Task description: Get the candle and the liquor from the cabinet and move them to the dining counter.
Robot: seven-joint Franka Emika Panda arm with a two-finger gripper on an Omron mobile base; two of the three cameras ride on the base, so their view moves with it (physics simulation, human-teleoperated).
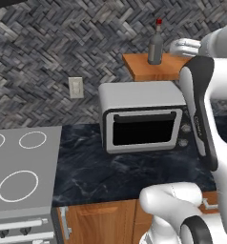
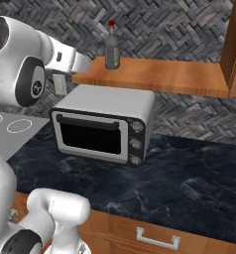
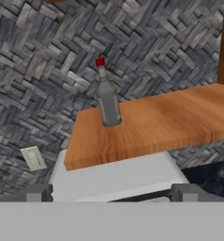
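Pincer (image 3: 112, 192) spread wide, empty, facing the cabinet (image 3: 156, 122) shelf from short of it. Liquor (image 3: 107, 96) upright near the shelf's left end (above the microwave (image 2: 102, 124)). Bottle not yet grasped; its carry to the dining counter remains. Candle's whereabouts: cannot tell.

The liquor (image 3: 108, 103) is grey glass with a red cap. The cabinet (image 2: 159, 77) shelf is orange-brown wood. The wall (image 1: 63, 43) has grey herringbone tiles. The microwave (image 2: 102, 126) is silver-white with a black door; the tabletop (image 2: 189, 183) is black, white-veined marble.
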